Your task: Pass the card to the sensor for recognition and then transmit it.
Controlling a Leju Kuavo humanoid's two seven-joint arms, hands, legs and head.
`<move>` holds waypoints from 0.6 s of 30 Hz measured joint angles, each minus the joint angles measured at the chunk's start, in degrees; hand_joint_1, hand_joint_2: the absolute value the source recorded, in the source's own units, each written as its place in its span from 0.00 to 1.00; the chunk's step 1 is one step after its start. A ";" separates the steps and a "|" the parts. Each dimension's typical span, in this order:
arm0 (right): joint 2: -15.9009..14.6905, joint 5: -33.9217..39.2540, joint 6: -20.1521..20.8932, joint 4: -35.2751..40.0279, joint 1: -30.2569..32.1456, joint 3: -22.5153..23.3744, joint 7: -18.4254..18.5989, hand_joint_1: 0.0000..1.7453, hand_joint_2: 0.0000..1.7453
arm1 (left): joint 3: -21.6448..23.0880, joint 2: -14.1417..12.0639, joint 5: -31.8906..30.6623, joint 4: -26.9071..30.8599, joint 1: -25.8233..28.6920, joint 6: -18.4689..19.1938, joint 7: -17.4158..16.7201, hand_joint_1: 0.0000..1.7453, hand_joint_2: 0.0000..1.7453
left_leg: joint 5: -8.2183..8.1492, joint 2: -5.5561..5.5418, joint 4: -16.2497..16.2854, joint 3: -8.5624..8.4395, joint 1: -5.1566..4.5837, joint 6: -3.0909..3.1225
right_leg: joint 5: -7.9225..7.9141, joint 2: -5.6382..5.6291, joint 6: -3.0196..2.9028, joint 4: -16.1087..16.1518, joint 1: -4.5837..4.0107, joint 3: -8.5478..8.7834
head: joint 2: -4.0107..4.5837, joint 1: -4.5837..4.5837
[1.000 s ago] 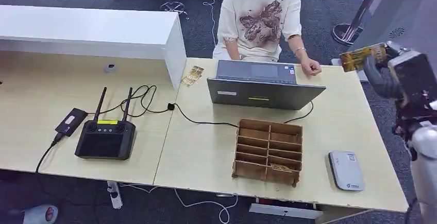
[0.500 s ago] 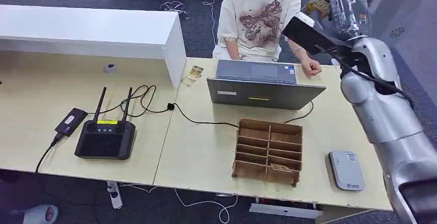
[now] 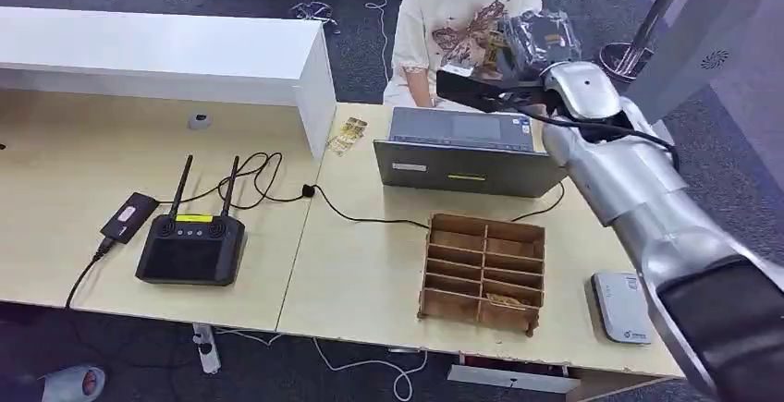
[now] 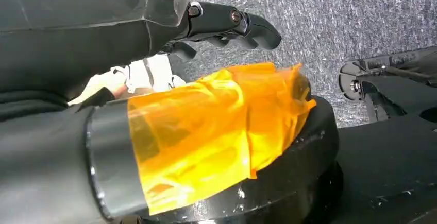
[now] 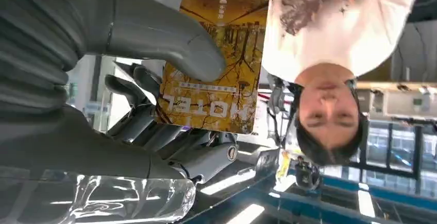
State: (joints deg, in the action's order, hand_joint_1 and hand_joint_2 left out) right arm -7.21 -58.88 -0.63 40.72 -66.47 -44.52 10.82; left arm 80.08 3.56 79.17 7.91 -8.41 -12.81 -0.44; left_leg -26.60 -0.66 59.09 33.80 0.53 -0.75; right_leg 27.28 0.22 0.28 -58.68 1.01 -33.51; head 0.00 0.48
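Above the far side of the worktop (image 3: 370, 273), the right hand (image 3: 532, 37) pinches a gold card (image 5: 216, 62) before a seated person (image 3: 467, 23); whether the left hand's (image 4: 103, 54) fingers (image 4: 232, 23) hold anything is unclear.

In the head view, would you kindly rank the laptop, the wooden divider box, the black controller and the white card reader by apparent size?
1. Laptop, though the right arm covers its far right corner
2. Wooden divider box
3. Black controller
4. White card reader
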 joint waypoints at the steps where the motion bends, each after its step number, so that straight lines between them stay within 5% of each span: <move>1: 0.13 -0.09 -0.26 -0.98 -0.19 -0.04 0.09 1.00 1.00 | 0.00 0.02 0.11 0.00 0.00 -0.07 0.00 0.00 0.00 | 0.00 0.00 0.01 0.00 0.00 0.00 | 0.00 0.00 0.00 0.00 0.00 0.00 | 0.00 0.02; 18: 0.17 -1.33 -2.16 -7.27 -2.00 1.27 0.02 1.00 1.00 | 0.00 0.13 1.88 0.00 0.00 -0.50 0.72 0.00 0.00 | 0.00 0.05 0.01 -0.02 0.02 0.00 | -0.02 -0.11 0.01 0.00 -0.01 -0.05 | 0.00 0.00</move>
State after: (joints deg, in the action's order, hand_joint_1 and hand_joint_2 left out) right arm -7.04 -60.22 -2.80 33.44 -68.46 -43.26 10.84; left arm 80.08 3.69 81.05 7.91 -8.41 -13.31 0.28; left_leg -26.60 -0.62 59.09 33.78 0.55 -0.75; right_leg 27.26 0.11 0.28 -58.68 0.99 -33.56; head 0.00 0.48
